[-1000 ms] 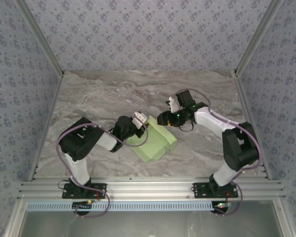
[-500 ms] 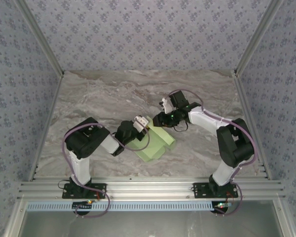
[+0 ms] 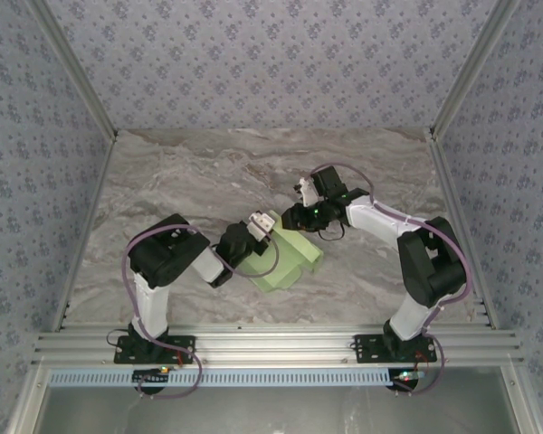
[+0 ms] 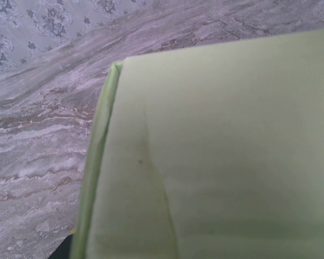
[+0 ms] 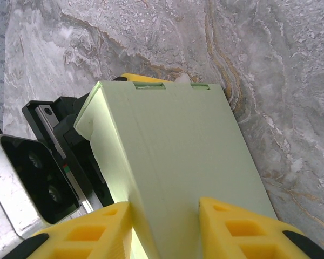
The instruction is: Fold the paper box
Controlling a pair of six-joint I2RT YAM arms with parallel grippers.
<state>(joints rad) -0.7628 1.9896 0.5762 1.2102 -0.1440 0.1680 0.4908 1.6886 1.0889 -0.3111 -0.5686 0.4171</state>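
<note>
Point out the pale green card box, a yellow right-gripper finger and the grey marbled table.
pale green card box (image 3: 290, 262): top external view, upper face.
yellow right-gripper finger (image 5: 237, 229): right wrist view, ribbed side.
grey marbled table (image 3: 190, 172): top external view, bare far part.

I counted one paper box (image 3: 285, 260) on one bench (image 3: 190, 172). I had two arms, a left arm (image 3: 163, 262) and a right arm (image 3: 425, 258). My right fingers (image 5: 232, 226) numbered two, both yellow; my left fingers (image 3: 261, 222) were too small to count apart.
</note>
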